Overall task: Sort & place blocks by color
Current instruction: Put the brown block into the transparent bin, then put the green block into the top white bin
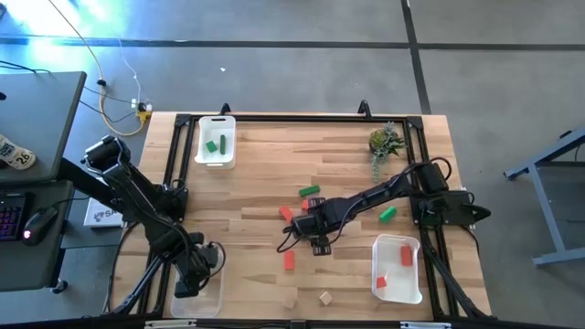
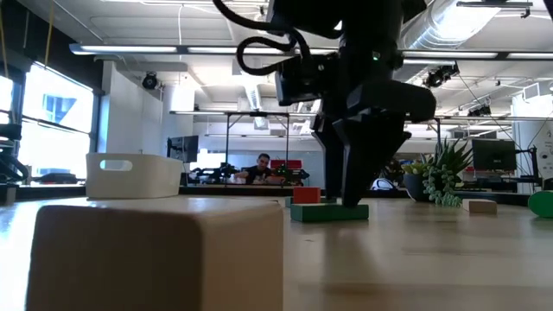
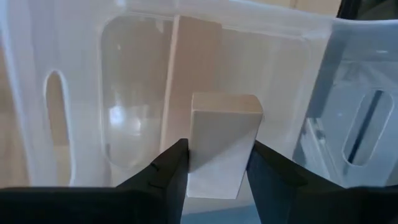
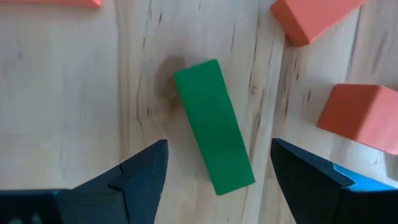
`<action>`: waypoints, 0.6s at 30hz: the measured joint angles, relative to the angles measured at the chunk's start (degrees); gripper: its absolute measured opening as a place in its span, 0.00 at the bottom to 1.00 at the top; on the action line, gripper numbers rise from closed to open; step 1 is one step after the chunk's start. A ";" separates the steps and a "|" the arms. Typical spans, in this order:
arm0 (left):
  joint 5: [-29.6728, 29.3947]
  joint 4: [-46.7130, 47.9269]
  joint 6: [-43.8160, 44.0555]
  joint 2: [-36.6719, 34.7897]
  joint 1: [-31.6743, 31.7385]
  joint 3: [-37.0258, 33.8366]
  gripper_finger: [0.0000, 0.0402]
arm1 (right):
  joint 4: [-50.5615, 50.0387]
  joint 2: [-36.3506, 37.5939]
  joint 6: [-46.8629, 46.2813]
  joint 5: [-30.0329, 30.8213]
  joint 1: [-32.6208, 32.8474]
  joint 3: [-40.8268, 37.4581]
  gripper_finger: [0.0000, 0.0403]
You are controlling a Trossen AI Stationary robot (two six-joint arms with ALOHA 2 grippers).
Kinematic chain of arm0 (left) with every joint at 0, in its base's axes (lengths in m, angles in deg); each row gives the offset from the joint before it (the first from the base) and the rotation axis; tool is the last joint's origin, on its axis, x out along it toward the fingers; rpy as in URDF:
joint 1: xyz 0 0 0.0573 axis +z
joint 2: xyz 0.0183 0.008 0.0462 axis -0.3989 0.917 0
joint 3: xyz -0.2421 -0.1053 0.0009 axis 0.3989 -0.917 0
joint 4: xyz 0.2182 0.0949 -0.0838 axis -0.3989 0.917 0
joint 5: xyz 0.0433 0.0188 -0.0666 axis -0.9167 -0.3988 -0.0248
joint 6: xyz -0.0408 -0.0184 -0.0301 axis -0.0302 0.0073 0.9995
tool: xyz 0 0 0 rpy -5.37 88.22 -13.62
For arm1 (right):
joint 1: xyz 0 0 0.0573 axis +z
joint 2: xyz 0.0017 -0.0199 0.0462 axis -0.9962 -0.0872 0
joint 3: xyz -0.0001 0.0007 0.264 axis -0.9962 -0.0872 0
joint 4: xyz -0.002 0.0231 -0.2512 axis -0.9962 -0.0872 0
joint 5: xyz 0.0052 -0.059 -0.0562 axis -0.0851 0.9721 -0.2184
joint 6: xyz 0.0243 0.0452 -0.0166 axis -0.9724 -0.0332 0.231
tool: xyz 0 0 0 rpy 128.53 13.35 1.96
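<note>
1. Broadly, we work over a wooden bench (image 1: 256, 174) carrying three trays: a white one (image 1: 216, 140) at the far left holding two green blocks, a clear one (image 1: 398, 268) at the near right holding two red blocks, and a clear one (image 1: 196, 294) at the near left corner.
2. Our left arm reaches down into that near-left tray. Its tool (image 3: 216, 163) has a tan block (image 3: 222, 143) between the fingers, which sit against its sides or nearly so; we cannot tell whether the grip is firm or already loosening. We judge this is the drop: ease the fingers apart while low in the tray so the block settles flat, then lift straight up, clear of the wall.
3. Our right arm stretches to mid-bench, its tool (image 4: 217, 174) spread wide and hovering over a green block (image 4: 213, 143) that lies flat, holding nothing.
4. That block sits askew to the fingers. We should turn the wrist to square the fingers across its short width, then descend.
5. Red blocks (image 4: 362, 118) lie near it, apart from it; we should keep the fingers off them when closing.
6. Two more tan blocks (image 1: 324, 298) wait near the front edge, and another green one (image 1: 388, 214) lies near the right arm's base.
</note>
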 joint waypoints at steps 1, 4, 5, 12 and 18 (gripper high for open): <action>0.16 -0.21 0.50 -0.02 -0.08 0.02 0.36 | -0.09 -0.17 -0.02 0.03 0.00 0.00 0.67; 0.79 -0.15 0.91 -0.05 -0.19 0.02 0.40 | -0.02 -0.78 0.01 0.07 0.00 0.00 0.67; 0.94 -0.14 0.91 -0.05 -0.20 0.02 0.42 | -0.09 -1.00 -0.01 0.05 0.00 0.00 0.67; 2.66 -0.19 0.86 -0.05 -0.16 0.02 0.49 | -0.27 -2.31 -1.59 -0.06 0.00 0.13 0.67; 2.51 -0.20 0.59 -1.30 -0.16 0.02 0.49 | -0.31 -2.67 -3.06 -2.46 -0.27 0.22 0.53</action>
